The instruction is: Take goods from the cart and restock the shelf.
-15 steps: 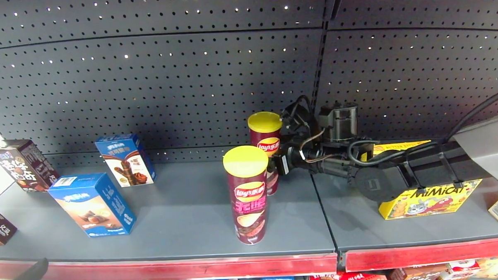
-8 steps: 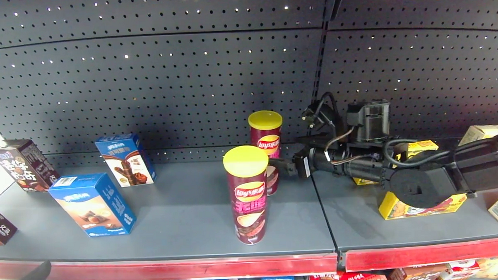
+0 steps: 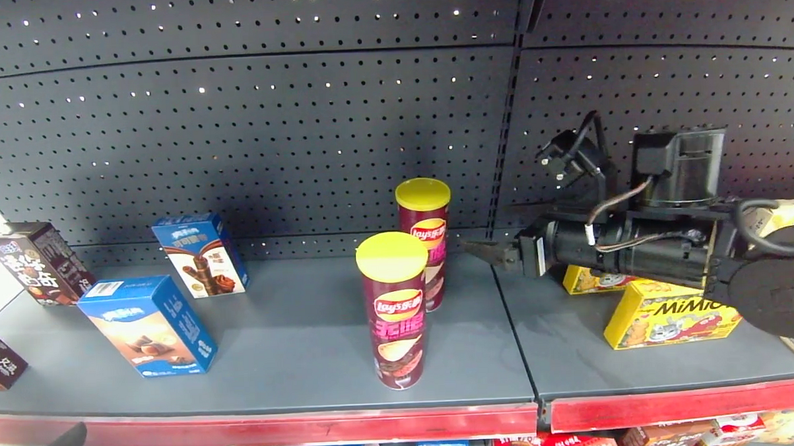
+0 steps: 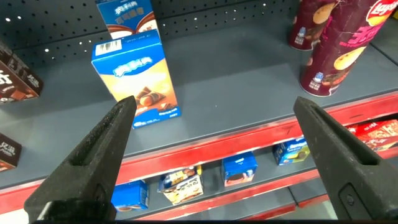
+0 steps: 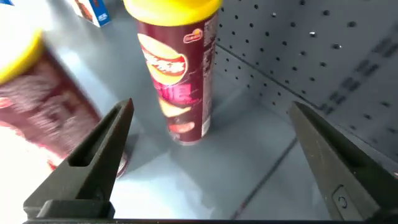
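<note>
Chip can (image 3: 425, 242) stands upright on the shelf (image 3: 275, 333), just behind its twin (image 3: 394, 309), so we hold our right gripper (image 3: 478, 249) clear, jaws released.

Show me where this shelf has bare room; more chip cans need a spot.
Widest bare patch: shelf board between the front blue box and the front chip can. A second lies between the rear chip can and the yellow boxes, beneath the right end effector. Crowded: the left end's dark boxes and the yellow-box corner.

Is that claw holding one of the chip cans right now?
No, the right gripper is open and empty, clear of the rear chip can.
</note>
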You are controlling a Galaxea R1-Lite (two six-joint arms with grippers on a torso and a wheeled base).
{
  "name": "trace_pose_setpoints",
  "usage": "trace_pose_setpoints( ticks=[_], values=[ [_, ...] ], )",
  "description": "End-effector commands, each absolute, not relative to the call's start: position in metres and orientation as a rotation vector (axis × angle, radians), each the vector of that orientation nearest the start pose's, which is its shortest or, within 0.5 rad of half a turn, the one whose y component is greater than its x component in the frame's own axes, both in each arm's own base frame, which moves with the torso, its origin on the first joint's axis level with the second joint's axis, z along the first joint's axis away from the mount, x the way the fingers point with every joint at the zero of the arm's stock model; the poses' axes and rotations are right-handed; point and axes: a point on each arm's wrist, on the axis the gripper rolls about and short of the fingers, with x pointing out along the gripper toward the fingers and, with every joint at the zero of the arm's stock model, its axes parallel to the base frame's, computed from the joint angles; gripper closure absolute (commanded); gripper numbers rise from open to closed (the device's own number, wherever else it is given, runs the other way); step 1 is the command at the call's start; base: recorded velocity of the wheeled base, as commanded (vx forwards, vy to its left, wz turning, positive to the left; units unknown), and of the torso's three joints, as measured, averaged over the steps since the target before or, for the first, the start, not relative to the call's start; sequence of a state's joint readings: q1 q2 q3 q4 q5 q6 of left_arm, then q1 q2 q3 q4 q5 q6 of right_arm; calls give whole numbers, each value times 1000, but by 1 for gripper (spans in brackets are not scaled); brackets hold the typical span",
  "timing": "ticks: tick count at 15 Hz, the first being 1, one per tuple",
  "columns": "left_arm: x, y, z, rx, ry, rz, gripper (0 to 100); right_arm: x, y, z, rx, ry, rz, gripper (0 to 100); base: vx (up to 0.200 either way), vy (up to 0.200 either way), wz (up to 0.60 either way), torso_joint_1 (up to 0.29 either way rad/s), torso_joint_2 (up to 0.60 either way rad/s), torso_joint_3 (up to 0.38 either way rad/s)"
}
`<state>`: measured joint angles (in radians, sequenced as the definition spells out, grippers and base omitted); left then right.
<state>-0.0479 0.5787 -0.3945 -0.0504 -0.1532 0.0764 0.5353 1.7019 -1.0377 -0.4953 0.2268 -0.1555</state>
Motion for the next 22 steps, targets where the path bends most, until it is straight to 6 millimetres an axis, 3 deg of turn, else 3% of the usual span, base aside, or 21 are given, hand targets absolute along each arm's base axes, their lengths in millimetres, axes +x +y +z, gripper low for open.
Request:
trace_pose_setpoints(
  ticks=[1, 3, 4, 6, 7, 9, 13, 15, 17, 22],
  values=[
    [36, -5, 192, 69, 127, -206, 0, 243, 145, 270, -161, 44, 751, 0, 0, 0, 0, 0, 0, 0],
    [35, -5, 185, 68, 147, -206, 0, 209, 113, 300, -121, -11, 599, 0, 0, 0, 0, 0, 0, 0],
    [34, -5, 183, 68, 147, -206, 0, 203, 109, 303, -110, -17, 560, 0, 0, 0, 0, 0, 0, 0],
    [26, -5, 170, 66, 151, -203, 0, 158, 80, 311, -60, -39, 313, 0, 0, 0, 0, 0, 0, 0],
    [24, -5, 167, 66, 151, -203, 0, 152, 76, 309, -57, -39, 290, 0, 0, 0, 0, 0, 0, 0],
    [14, -4, 147, 65, 154, -203, 0, 113, 50, 293, -44, -53, 110, 0, 0, 0, 0, 0, 0, 0],
    [7, -4, 127, 56, 164, -208, 0, 70, 25, 269, -21, -93, 23, 0, 0, 0, 0, 0, 0, 0],
    [7, -4, 127, 56, 164, -208, 0, 64, 22, 266, -20, -100, 13, 0, 0, 0, 0, 0, 0, 0],
    [2, -4, 122, 58, 140, -210, 0, 40, 6, 244, -7, -111, -158, 0, 0, 0, 0, 0, 0, 0],
    [3, -4, 124, 58, 139, -213, 0, 25, -9, 215, -2, -92, -475, 0, 0, 0, 0, 0, 0, 0]
  ],
)
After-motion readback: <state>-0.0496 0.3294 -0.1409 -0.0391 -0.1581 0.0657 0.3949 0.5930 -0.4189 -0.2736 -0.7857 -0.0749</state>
